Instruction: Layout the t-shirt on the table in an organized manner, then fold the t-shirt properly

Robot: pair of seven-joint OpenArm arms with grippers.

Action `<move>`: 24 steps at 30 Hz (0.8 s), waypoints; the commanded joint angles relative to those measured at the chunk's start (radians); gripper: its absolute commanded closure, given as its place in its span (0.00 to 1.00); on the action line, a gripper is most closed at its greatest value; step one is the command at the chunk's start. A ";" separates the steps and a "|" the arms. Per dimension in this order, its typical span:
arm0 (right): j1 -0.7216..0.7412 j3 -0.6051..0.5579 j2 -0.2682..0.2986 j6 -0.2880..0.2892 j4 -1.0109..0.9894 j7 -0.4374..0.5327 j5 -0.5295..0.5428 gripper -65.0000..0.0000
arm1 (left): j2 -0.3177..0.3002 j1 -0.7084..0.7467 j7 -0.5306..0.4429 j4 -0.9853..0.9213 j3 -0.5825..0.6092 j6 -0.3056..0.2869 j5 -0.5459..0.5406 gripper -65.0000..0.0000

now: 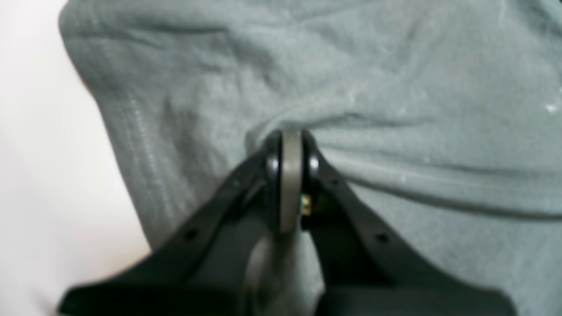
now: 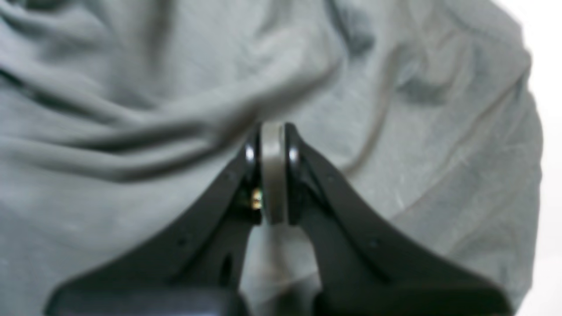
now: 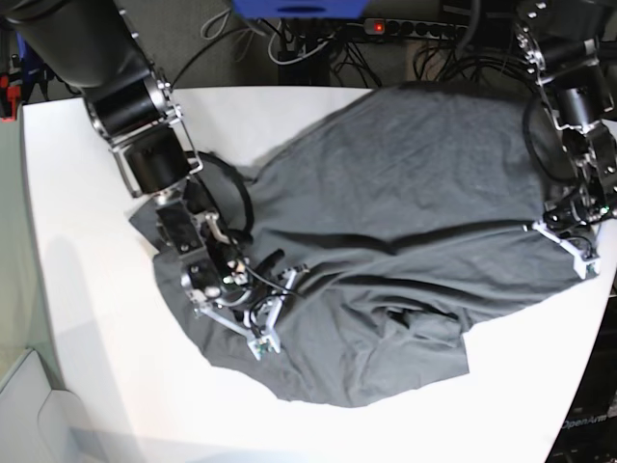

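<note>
The t-shirt [image 3: 386,251] is spread crumpled over the table [image 3: 87,318], covering most of the base view from centre out toward 3 o'clock, with a loose bunched flap hanging toward 5 o'clock. Both grippers are seen closed on cloth: the right gripper [image 2: 273,131] is clamped on a pinch of t-shirt fabric at about 8 o'clock of the garment in the base view, and the left gripper [image 1: 290,136] is clamped on the cloth at its 3 o'clock edge. In each wrist view the jaws are pressed together, with a ridge of grey fabric puckered at the tips. The two grips are set at opposite sides of the shirt, most likely so that it can be pulled taut and flattened; the layout step is judged unfinished, since deep folds are seen running across the middle. The shirt's outline is hard to make out: sleeves, collar and hem cannot be told apart with any certainty, though a stitched seam [image 1: 140,131] is visible at 9 o'clock in the left wrist view. Both wrist views are blurred and filled with cloth. The arms' upper parts are cut off at 11 and 1 o'clock in the base view, and the table under the shirt is hidden.
</note>
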 commanded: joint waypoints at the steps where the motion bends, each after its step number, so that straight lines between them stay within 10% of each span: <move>1: 0.038 0.003 -0.012 0.002 -0.001 0.028 0.003 1.00 | -0.026 -0.021 -0.012 0.024 -0.004 0.002 -0.007 0.99; 11: 0.038 0.008 0.011 -0.009 -0.168 0.089 0.004 1.00 | -0.015 -0.036 -0.006 0.085 -0.006 -0.004 -0.011 0.99; 19: -0.016 0.011 0.074 -0.236 -0.168 0.152 0.010 1.00 | 0.104 -0.031 0.147 0.303 -0.007 -0.004 -0.011 0.99; 24: -0.057 0.159 0.109 -0.278 -0.168 0.146 0.007 1.00 | 0.186 -0.001 0.206 0.372 -0.006 -0.004 -0.010 0.99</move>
